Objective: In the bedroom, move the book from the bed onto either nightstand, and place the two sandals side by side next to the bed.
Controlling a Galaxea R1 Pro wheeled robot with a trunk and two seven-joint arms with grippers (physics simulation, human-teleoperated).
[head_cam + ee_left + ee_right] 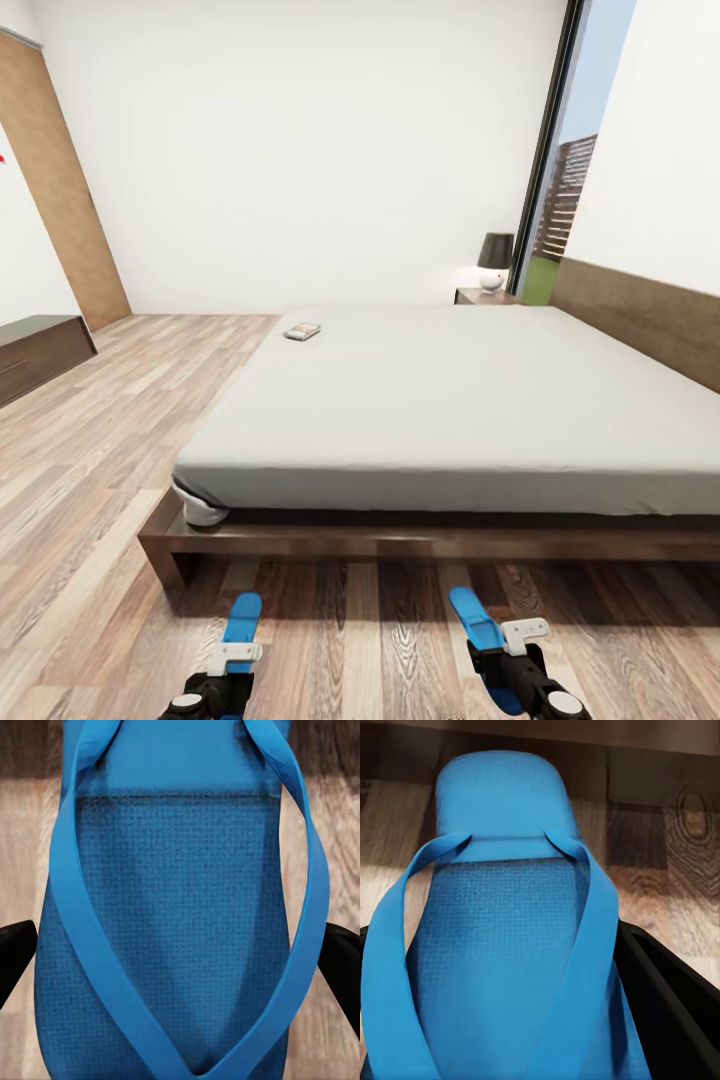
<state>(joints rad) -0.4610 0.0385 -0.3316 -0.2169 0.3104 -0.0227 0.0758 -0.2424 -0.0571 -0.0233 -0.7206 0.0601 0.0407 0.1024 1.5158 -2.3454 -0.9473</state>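
Note:
Two bright blue sandals hang low over the wood floor in front of the bed's [450, 400] near side. My left gripper [233, 658] is shut on the left sandal [242, 618]; in the left wrist view the sandal [180, 907] sits between black fingers [15, 964]. My right gripper [503, 648] is shut on the right sandal [474, 617], whose strapped sole [502, 945] presses against a finger [660, 990]. The book [302, 331] lies on the mattress near its far left corner. A nightstand [478, 296] stands beyond the bed by the window.
A dark-shaded lamp [494, 262] stands on the nightstand. A low dark cabinet [40, 355] lines the left wall beside a wooden door panel [65, 200]. The tall window [560, 190] is at the back right. Open plank floor [110, 450] runs left of the bed.

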